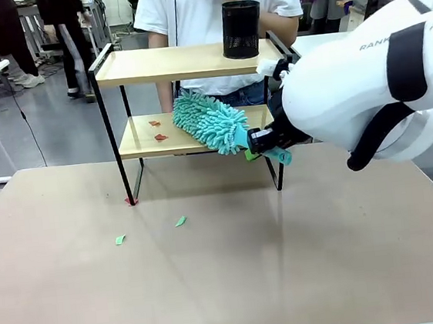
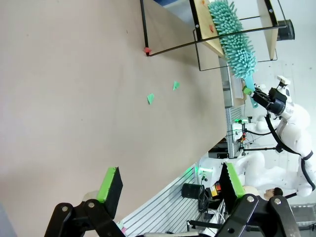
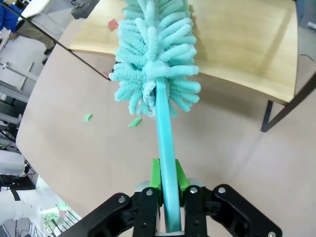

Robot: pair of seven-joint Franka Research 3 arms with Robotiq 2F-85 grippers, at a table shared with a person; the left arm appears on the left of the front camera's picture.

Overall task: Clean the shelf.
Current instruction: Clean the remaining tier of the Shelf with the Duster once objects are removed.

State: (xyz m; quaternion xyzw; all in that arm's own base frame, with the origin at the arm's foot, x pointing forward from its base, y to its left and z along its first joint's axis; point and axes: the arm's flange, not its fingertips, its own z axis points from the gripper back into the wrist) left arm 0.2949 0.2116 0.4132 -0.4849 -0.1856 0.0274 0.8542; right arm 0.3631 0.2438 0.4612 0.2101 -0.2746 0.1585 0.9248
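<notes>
At the shelf's front right corner: right gripper (image 1: 265, 141) clamped tight on the teal handle of a duster (image 1: 211, 121), green pads (image 3: 155, 174) pressed to both sides of the handle. Duster runs up and leftward from the gripper. Its shaggy teal head lies on the lower board, with the near end hanging past the board's front edge.

Shelf (image 1: 183, 61) stands at the far middle of the worktop (image 1: 229, 284), legs on the surface. Lower board: two red scraps (image 1: 154, 123) left of the duster head. Upper board: black mesh cup (image 1: 241, 29) toward the right end. One more red scrap (image 1: 131, 202) at the front left foot.

Two green scraps (image 1: 119, 239) on the worktop, in front of the shelf and to its left.

Left gripper (image 2: 170, 182): jaws spread wide, nothing between them, hanging above bare worktop, well apart from the shelf.

Person in a white shirt (image 1: 216, 7) directly behind the shelf.
</notes>
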